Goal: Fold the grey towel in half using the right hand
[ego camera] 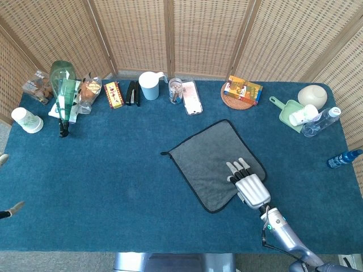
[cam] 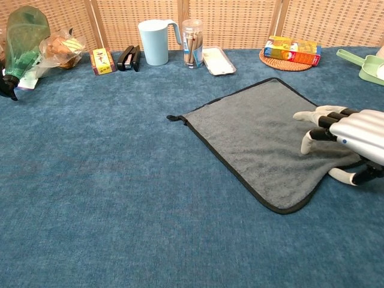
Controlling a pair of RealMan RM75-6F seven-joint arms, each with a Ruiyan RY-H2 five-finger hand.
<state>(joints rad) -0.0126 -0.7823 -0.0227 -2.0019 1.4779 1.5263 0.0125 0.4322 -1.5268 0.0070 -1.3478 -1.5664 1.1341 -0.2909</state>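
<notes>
The grey towel with black trim lies flat as a diamond right of the table's centre, also in the chest view. My right hand is on its right corner, fingers curled down on the cloth. In the chest view the right hand has its thumb under the towel's edge, and the cloth bunches there, not yet pinched. Of my left hand, only two spread fingertips show at the far left edge, holding nothing.
Along the back stand a green bottle, a light blue pitcher, a glass of pens, a phone and a box on a woven coaster. A green scoop and bottles sit at the right.
</notes>
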